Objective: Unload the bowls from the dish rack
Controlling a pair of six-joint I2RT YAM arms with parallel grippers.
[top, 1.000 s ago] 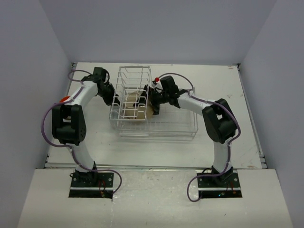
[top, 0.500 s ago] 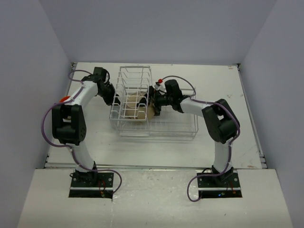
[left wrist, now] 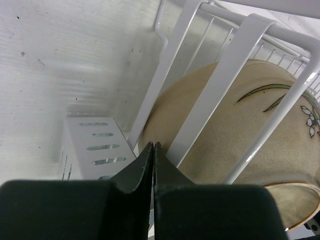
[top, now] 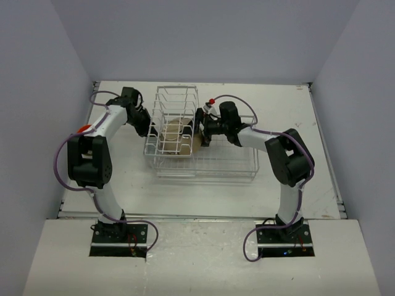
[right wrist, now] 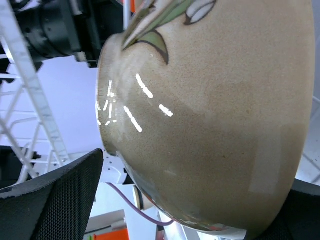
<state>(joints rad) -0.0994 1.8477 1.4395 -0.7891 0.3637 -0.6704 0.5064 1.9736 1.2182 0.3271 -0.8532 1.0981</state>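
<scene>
Bowl on edge in the tall slotted part of the dish rack (top: 228, 168), an arm at either side.
We see the tan bowl (top: 174, 137) behind the wires. The left gripper (left wrist: 153, 147) is closed tight just beside the rack's 9 o'clock side. The right gripper (top: 201, 131), at the bowl's 3 o'clock, stands wide with the bowl between its fingers (right wrist: 55, 200).

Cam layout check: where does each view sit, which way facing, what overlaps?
Top external: above and behind the bases, looking down; both arms show, left gripper and right gripper flanking the dish rack.
Left wrist: looks past its shut fingers through rack wires at the tan bowl.
Right wrist: close on the bowl's outside, between its fingers.
All three share the tan bowl.
</scene>
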